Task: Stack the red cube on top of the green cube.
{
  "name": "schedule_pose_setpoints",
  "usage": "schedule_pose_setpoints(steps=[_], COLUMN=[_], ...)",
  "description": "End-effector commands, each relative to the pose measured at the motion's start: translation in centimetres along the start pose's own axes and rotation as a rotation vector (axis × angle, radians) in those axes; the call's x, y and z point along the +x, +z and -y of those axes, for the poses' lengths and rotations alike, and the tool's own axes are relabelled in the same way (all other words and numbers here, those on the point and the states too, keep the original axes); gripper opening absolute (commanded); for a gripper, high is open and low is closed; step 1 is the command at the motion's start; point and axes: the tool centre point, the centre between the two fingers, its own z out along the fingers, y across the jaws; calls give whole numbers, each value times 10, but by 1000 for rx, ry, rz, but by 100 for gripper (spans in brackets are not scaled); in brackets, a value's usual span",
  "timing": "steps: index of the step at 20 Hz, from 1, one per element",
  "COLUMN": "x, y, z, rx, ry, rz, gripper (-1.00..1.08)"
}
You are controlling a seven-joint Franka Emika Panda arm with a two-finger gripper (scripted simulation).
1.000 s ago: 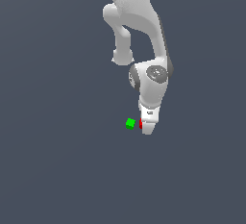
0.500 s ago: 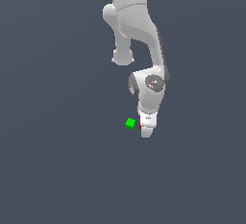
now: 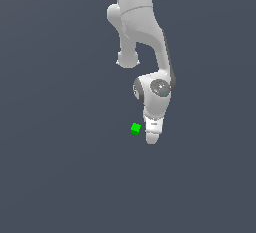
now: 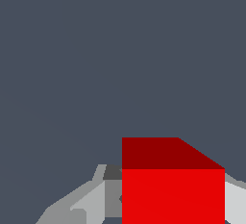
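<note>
Red cube (image 4: 173, 189) is clenched between my fingers (image 4: 91, 201), hidden behind my gripper (image 3: 152, 136) in the exterior view. Green cube (image 3: 135, 128) sits on the counter just beside the gripper. Grip's firm for the carry; next need lift, then centre over green.

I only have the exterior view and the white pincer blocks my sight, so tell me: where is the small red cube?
Observer: In the wrist view the small bright red cube sits between the pincer fingers, grey metal flanking it on both sides.
Operator: Any gap beside it?
Observer: None shows; each finger meets a cube face.
Operator: Is the small bright green cube in the wrist picture?
Observer: No, only plain grey floor lies beyond the red cube there.
</note>
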Motion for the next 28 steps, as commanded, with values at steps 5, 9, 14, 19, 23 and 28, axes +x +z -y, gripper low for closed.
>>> schedule_pose_setpoints(steps=[5, 9, 14, 19, 23, 28], x=[0, 0, 0, 0, 0, 0], y=[0, -7, -30, -65, -87, -99], z=[0, 0, 1, 2, 2, 1], rx=[0, 0, 0, 0, 0, 0], ry=[0, 0, -1, -1, -1, -1], rz=[0, 0, 1, 1, 0, 0], gripper=[-100, -100, -100, -100, -100, -100])
